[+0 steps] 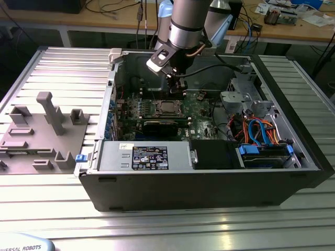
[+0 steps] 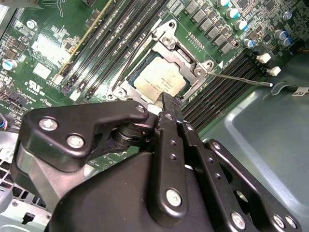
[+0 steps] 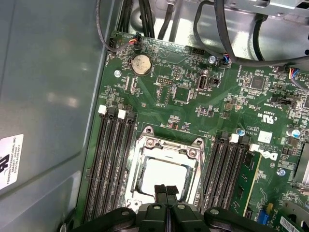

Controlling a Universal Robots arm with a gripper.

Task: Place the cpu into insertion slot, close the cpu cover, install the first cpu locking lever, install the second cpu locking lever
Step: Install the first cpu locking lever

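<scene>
Table: ribbed metal table (image 1: 52,63), with a cluttered wooden bench behind it.
Case: an open computer case (image 1: 209,183) lies on its side on the table.
Arm: the robot arm (image 1: 186,26) reaches down into the case from its far side.
Board: the green circuit board (image 3: 164,92) lies flat on the case floor.
Gripper: the gripper (image 3: 165,188) has its two fingers pressed together, holding nothing, and its tips hang just above the socket.
Cpu cover: the cpu cover (image 3: 169,145) appears to lie flat over the socket, framing the chip.
Cpu: the cpu (image 2: 161,79) sits in the socket, its silvery top showing through the cover's opening.
Locking lever: a thin locking lever (image 2: 241,78) sticks out sideways from one corner of the socket and looks unlatched.
Step in hand: judging by this, seating and covering are done and the levers are the work.
Doing it well: push the rod with the closed fingertips, low and steady, and press only on the rod, never on the chip.
Around: a power supply box (image 1: 149,157) and a drive cage with blue and orange cables (image 1: 261,130) stand nearer the camera; a grey moulded fixture (image 1: 47,130) rests on the table at the exterior view's left.
In the way: memory slots (image 3: 113,164) flank the socket closely on both sides, so a slipping fingertip could strike their clips.
</scene>
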